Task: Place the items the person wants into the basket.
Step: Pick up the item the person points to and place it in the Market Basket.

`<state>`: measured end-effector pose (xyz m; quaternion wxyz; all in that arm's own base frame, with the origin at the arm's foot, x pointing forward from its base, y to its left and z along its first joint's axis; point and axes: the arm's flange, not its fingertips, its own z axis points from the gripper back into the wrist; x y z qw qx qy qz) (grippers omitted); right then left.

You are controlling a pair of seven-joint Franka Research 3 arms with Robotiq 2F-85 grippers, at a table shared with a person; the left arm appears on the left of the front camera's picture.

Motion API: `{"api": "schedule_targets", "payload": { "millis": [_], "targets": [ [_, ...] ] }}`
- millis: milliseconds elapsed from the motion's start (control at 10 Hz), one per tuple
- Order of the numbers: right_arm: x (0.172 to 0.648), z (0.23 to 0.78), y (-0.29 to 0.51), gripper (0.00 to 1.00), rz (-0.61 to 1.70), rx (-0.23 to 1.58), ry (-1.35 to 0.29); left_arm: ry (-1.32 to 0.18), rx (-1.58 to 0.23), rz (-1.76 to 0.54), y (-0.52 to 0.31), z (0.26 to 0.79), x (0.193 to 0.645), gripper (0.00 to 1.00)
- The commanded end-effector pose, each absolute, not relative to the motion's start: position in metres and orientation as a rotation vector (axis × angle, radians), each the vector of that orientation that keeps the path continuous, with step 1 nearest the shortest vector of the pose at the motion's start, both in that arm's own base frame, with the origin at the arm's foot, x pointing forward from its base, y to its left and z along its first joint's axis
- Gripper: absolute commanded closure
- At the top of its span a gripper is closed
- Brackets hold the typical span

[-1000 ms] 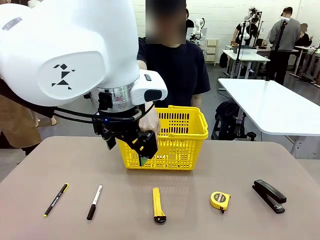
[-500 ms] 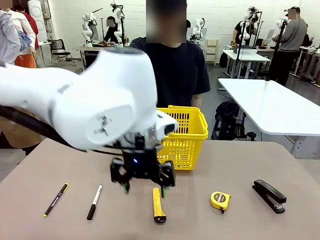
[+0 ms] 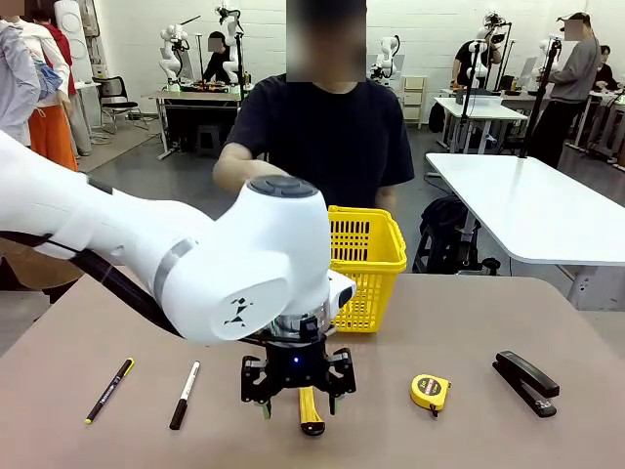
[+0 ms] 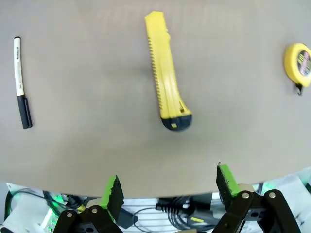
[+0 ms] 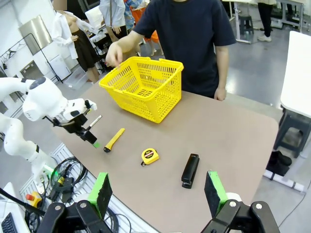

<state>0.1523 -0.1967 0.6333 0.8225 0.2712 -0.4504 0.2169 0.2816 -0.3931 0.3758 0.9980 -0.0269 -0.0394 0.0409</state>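
Knife (image 4: pixel 165 77) is next: the left claw (image 4: pixel 169 182) has come over it, jaws apart.

The knife lies by the table's (image 3: pixel 469 322) near edge, about mid-way along, black end nearest the robot. A second ago the left claw hung at the basket's (image 3: pixel 366 244) front wall. It has since swung down toward the near edge and now hovers just above the knife, empty, with one green pad to each side of the slim body. The basket stands at the far edge before the person (image 3: pixel 327 137), whose hand (image 5: pixel 114 54) is over its rim. The tape (image 3: pixel 430 391) and stapler (image 3: pixel 525 383) lie untouched toward the near right corner. The right claw (image 5: pixel 158 189) hangs high, jaws apart, holding nothing. Judging by this, the knife is the chosen item and the pick has not begun: what remains is to lower, close across its width, and carry it to the basket.
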Motion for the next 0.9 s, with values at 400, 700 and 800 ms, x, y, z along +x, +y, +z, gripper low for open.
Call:
{"api": "schedule_targets", "payload": {
  "millis": [400,700,800],
  "targets": [
    [0.154,0.633,-0.195,0.0,0.471,0.588,-0.96,-0.116,-0.007,0.155,-0.416,0.332,0.326,0.0],
    [0.154,0.633,-0.195,0.0,0.471,0.588,-0.96,-0.144,0.025,0.163,-0.424,0.32,0.341,0.0],
    [0.154,0.633,-0.195,0.0,0.471,0.588,-0.96,-0.152,0.021,0.161,-0.424,0.318,0.342,0.0]
  ]
}}
